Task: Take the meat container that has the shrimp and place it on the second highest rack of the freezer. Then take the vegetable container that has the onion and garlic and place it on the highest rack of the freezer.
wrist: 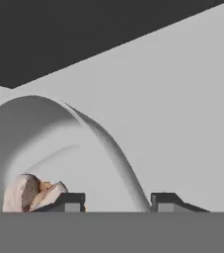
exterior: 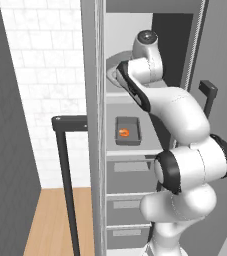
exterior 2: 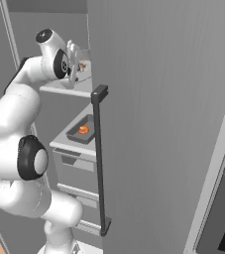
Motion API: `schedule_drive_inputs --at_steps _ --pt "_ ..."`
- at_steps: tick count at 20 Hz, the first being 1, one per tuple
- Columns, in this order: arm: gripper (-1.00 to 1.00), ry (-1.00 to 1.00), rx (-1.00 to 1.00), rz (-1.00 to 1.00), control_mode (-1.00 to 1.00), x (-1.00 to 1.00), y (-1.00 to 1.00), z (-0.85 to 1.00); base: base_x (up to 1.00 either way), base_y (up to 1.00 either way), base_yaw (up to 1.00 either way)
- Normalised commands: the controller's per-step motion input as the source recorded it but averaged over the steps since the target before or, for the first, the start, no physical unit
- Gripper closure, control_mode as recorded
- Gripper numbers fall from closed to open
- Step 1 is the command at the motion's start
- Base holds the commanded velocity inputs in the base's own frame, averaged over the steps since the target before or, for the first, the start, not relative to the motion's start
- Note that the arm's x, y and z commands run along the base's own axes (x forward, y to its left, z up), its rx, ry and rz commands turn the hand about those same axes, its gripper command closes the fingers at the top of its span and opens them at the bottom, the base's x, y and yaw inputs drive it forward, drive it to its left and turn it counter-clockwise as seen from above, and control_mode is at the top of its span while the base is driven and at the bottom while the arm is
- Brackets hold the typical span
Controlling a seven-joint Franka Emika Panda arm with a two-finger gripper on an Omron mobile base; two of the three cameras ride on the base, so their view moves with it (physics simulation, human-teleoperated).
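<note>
The vegetable container is a round pale grey bowl on the freezer's highest rack. Onion and garlic lie inside it at the left of the hand view. My gripper straddles the bowl's rim with its fingertips apart, so it is open. From the right base the gripper sits at the bowl. The meat container, a dark grey tray with an orange shrimp, rests on the second highest rack; the same tray shows in the right base view.
The freezer door stands open on the right with a tall dark handle. Another dark handle stands to the left. Closed drawers fill the freezer below the racks. My arm reaches in across the opening.
</note>
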Motion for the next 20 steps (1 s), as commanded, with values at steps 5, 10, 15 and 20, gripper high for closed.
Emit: schedule_drive_inputs --at_steps 5,10,15,20 --pt "-1.00 -0.09 -0.01 0.00 -1.00 -1.00 0.21 -0.08 0.00 0.00 0.00" --pt "-1.00 -0.15 0.00 -0.03 -1.00 -1.00 0.25 -0.24 0.00 0.00 0.00" --pt "-1.00 -0.04 0.00 0.00 -1.00 -1.00 -0.02 -0.85 0.00 0.00 0.00" --pt "-1.00 0.00 -0.02 0.00 -1.00 -1.00 -0.13 -1.00 0.00 0.00 0.00"
